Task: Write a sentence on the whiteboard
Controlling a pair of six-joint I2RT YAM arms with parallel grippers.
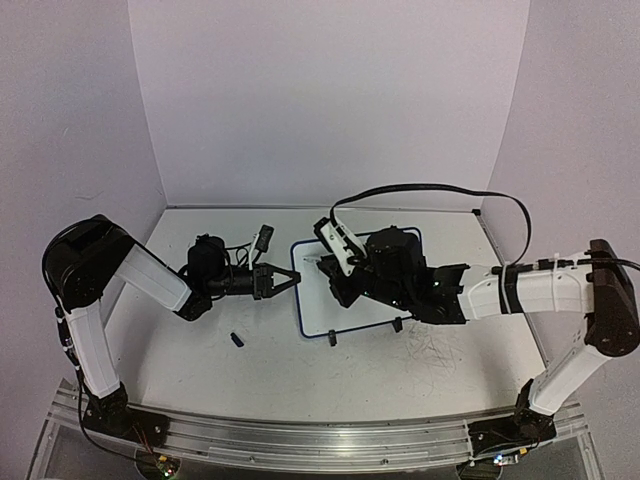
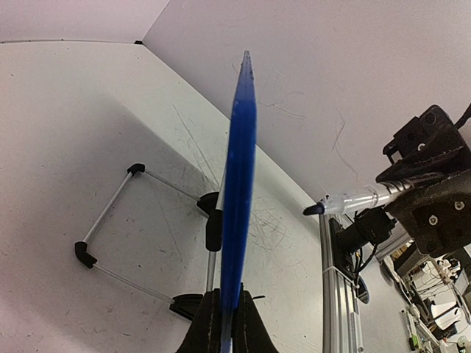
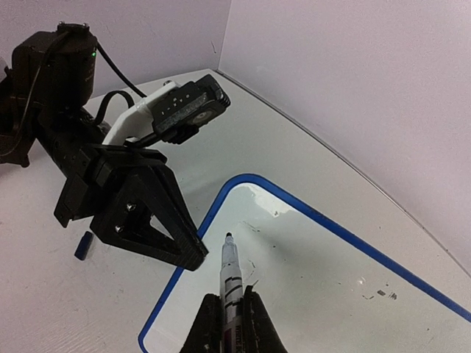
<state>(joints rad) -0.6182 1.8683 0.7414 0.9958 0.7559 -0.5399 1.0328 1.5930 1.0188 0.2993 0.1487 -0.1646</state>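
Your right gripper is closed on a marker. Its uncapped tip points at the whiteboard, just inside the left rim. In the left wrist view the tip stands clear of the board's plane.

Your left gripper is clamped on the board's blue left rim, one finger on each face.

The whiteboard sits at the middle of the desk, nearer the far edge than the near one, with its two black feet toward the near edge. Near the tip, the white surface carries small marks that you cannot read as words.

A small dark cap lies on the desk, left of the board's near-left corner and apart from it.
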